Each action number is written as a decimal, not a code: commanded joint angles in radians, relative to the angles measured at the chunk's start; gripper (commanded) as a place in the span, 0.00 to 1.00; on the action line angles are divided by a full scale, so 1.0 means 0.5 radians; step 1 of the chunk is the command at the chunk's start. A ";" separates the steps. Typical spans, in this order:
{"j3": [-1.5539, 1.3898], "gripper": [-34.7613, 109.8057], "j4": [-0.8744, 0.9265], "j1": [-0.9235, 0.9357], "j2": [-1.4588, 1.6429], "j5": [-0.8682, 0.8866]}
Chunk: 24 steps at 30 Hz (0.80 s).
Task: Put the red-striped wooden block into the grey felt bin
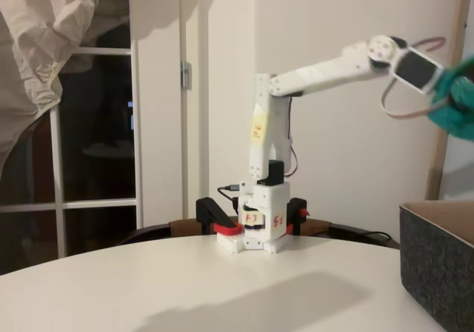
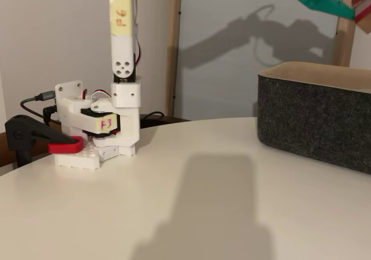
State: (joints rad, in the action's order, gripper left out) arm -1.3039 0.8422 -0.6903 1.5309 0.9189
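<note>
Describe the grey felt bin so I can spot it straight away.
Start from the round white table. The grey felt bin stands on its right side in both fixed views, right of the clamped white arm base. It is a big dark grey box with straight fuzzy walls and a tan lining.

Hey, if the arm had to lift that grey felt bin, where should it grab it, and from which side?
Probably the rim of the grey felt bin, from straight above, one finger inside the wall and one outside. The bin looks too wide to span, but its walls stand straight and its top is open, so the rim offers a pinchable edge.
</note>
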 commanded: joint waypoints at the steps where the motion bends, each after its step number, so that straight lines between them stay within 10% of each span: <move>1: 0.080 0.30 -0.040 -0.055 -0.074 -0.098; 24: 0.077 0.43 -0.015 -0.028 -0.218 -0.178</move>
State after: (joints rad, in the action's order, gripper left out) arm -1.3008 0.8406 -0.6872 1.3714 0.8237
